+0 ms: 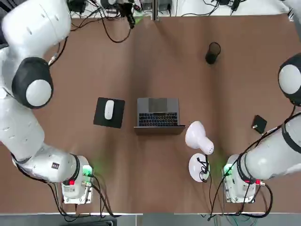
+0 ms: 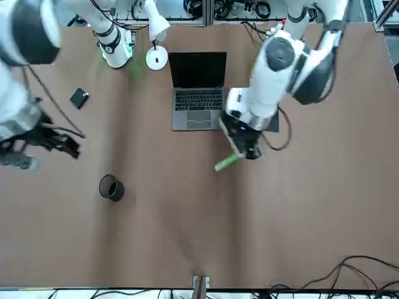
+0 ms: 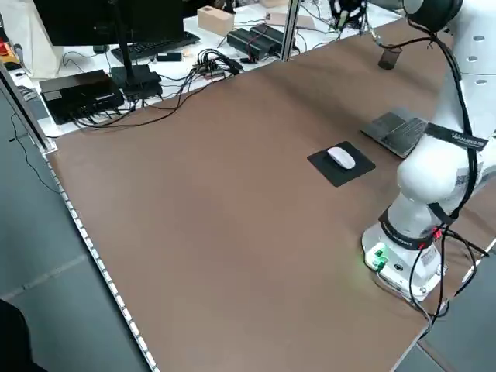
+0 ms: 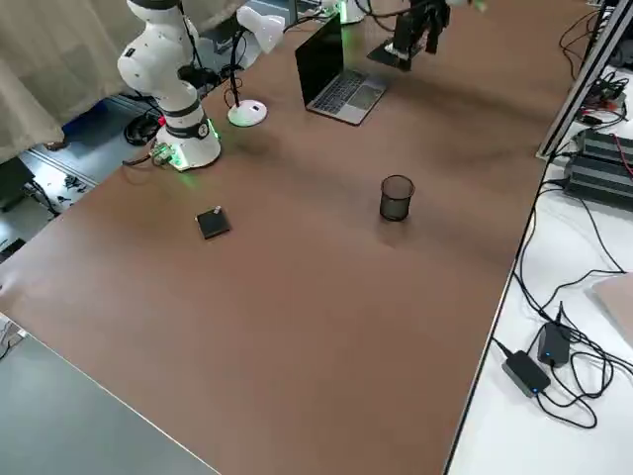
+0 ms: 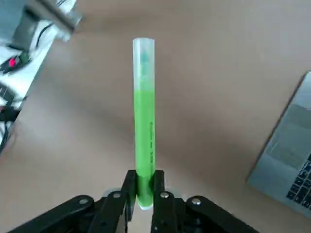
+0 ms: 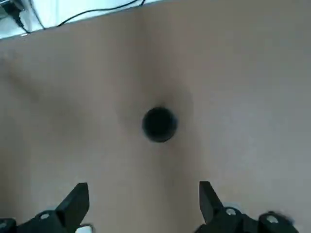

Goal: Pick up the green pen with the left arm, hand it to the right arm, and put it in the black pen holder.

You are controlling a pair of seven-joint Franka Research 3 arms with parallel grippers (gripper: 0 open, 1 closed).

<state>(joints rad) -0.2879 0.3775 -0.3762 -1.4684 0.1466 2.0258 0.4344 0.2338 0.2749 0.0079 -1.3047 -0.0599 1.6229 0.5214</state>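
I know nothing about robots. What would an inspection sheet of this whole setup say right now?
Surface: brown table, one plain top.
Job's things: green pen off the table, held at one end; black pen holder upright, apart from everything.
Clutter: laptop open; mouse on its pad; white lamp; small black gadget.
Grippers: left gripper shut on the pen, raised beside the laptop; right gripper open, above the holder.
Cables: bundles along the far edge and at both arm bases.
Surroundings: side bench with a monitor and keyboard.
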